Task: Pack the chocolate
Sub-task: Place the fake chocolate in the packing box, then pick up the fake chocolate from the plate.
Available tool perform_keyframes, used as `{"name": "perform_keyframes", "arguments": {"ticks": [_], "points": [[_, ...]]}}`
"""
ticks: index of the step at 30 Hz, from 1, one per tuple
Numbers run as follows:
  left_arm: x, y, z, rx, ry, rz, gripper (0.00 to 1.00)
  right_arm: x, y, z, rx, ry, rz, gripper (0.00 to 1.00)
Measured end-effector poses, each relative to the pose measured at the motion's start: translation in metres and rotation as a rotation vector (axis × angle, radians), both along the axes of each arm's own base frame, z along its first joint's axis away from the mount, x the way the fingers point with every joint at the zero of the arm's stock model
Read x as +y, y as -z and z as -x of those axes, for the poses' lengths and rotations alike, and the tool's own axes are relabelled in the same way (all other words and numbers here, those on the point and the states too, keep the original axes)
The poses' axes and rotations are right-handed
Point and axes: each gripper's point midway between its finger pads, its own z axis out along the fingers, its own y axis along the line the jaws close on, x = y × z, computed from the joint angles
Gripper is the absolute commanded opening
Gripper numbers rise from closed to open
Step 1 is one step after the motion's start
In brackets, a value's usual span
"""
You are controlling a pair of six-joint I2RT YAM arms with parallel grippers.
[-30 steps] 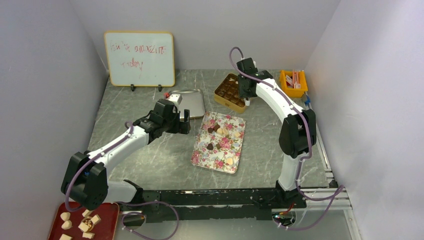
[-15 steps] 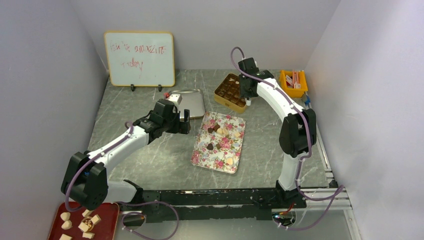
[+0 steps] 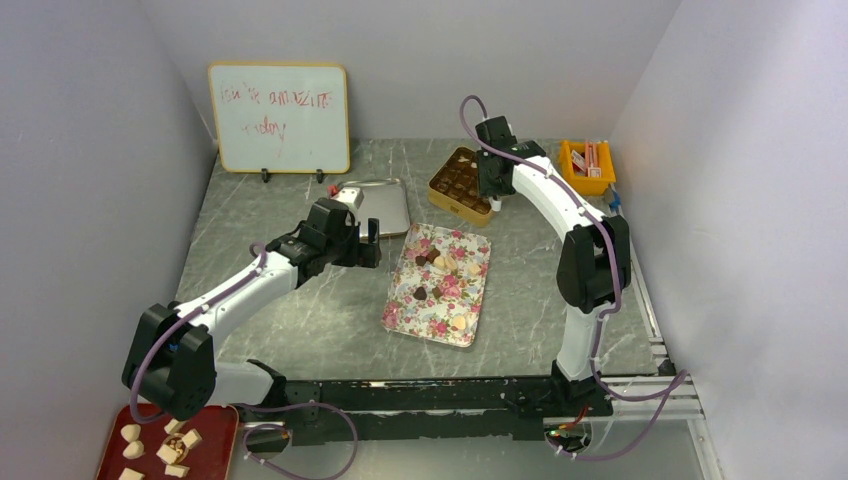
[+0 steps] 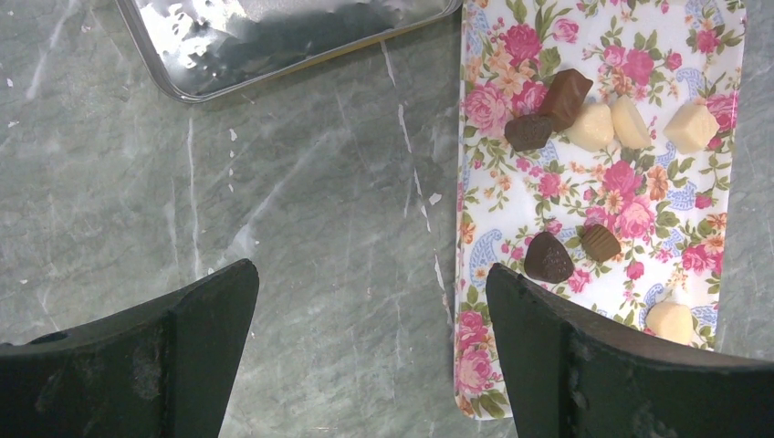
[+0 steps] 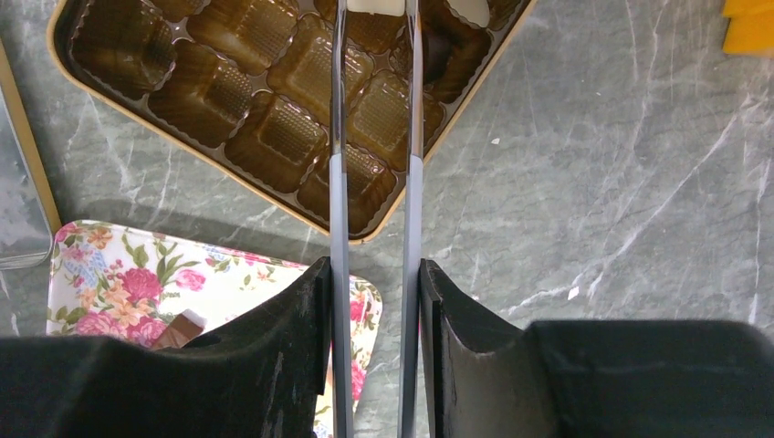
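Grips tongs point(image 5: 412, 210) in right gripper point(image 5: 374, 274), narrowed, over box point(image 5: 274, 137); pinches cream chocolate point(image 5: 374, 5) at tips. Hovers left gripper point(image 4: 370, 274), wide open, above counter point(image 4: 301, 182) beside tray point(image 4: 484, 365).

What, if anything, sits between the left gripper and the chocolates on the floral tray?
Nothing visible. The open left gripper hangs over bare table beside the floral tray; the chocolates lie uncovered, the dark heart nearest.
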Motion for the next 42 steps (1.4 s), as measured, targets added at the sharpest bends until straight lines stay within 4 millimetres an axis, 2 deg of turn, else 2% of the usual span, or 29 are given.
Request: {"name": "perform_keyframes", "arguments": {"ticks": [8,21,25,28,30,35,39,42], "points": [[-0.001,0.000,0.000,0.004,-0.009,0.008,1.00,0.000,0.000,-0.001,-0.003,-0.004,0.002,0.40],[-0.001,-0.001,0.000,0.005,-0.012,0.012,1.00,0.000,-0.003,-0.002,-0.012,-0.006,-0.007,0.36],[0.000,-0.004,0.001,-0.001,-0.013,0.017,1.00,0.003,-0.016,0.000,-0.036,-0.015,-0.025,0.36],[0.000,-0.004,0.001,-0.001,-0.014,0.018,1.00,0.008,-0.036,0.007,-0.074,-0.037,-0.035,0.35],[0.000,-0.004,0.002,0.002,-0.014,0.016,1.00,0.015,-0.051,0.019,-0.102,-0.062,-0.043,0.35],[0.001,-0.004,0.003,0.003,-0.014,0.016,1.00,0.050,-0.081,0.071,-0.152,-0.181,-0.069,0.35],[0.000,-0.005,0.003,0.006,-0.021,0.024,1.00,0.075,-0.087,0.121,-0.145,-0.288,-0.092,0.35],[0.000,-0.005,0.003,0.007,-0.023,0.026,1.00,0.081,-0.081,0.157,-0.107,-0.344,-0.103,0.35]]}}
